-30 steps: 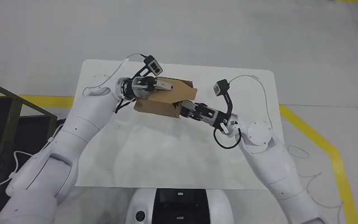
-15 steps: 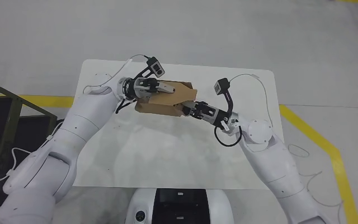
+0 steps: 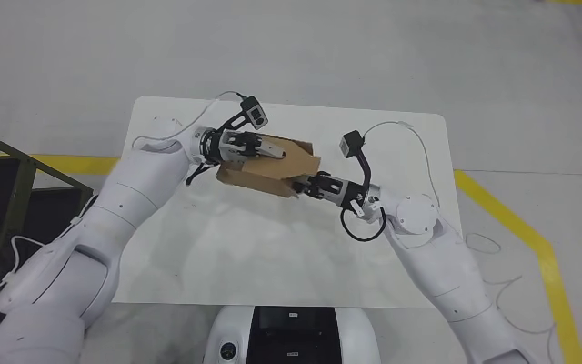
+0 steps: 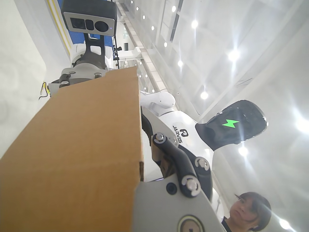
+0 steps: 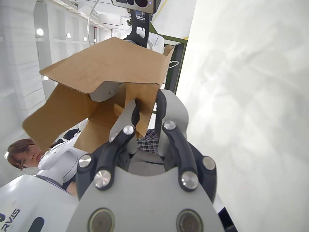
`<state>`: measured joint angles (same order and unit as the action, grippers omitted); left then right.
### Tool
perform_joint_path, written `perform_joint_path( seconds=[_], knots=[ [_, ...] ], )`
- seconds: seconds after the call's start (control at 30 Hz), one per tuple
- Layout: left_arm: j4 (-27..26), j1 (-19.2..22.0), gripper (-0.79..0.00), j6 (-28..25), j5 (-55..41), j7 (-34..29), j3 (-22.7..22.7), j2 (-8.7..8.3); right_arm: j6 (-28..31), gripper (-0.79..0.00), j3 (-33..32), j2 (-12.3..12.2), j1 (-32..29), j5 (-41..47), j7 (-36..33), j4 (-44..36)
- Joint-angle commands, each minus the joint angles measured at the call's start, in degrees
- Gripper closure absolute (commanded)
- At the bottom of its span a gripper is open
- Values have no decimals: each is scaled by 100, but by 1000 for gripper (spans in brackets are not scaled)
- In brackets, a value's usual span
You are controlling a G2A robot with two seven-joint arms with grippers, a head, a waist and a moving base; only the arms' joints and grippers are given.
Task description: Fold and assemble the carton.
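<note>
A brown carton (image 3: 264,171) is held above the white table (image 3: 227,246) between both arms, partly opened with loose flaps. My left gripper (image 3: 273,151) lies along the carton's top wall and is shut on it. In the left wrist view that wall (image 4: 72,146) is a broad brown panel with one finger (image 4: 169,148) beside its edge. My right gripper (image 3: 303,185) is closing at the carton's near right end. In the right wrist view its fingers (image 5: 125,117) are closing around a small flap of the carton (image 5: 96,66), whose open inside faces the camera.
A dark green-framed rack (image 3: 18,173) stands off the table's left edge. A thin white cable (image 3: 409,127) arcs over the table's far right corner. Bare tabletop lies in front of the carton toward the near edge.
The carton has turned slightly between the two grippers. The right wrist has shifted a little left toward the carton, and the left wrist has rolled. The left grip has held, and the right gripper is closing.
</note>
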<state>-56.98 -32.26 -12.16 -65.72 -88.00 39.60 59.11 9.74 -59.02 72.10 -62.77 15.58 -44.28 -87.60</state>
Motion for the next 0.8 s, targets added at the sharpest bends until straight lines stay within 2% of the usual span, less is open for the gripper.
perform_joint_path(
  seconds=[0.0,0.47,0.77],
  knots=[
    [-13,30,0,-5,37,0,-52,-18,-11,0,-7,-3,-6,-44,19,-12],
    [33,184,0,-126,284,0,-246,-122,-105,0,-63,-36,-71,-337,63,-168],
    [-97,154,0,-138,73,0,-284,-159,-166,0,-61,-43,-93,-379,59,-220]
  ],
)
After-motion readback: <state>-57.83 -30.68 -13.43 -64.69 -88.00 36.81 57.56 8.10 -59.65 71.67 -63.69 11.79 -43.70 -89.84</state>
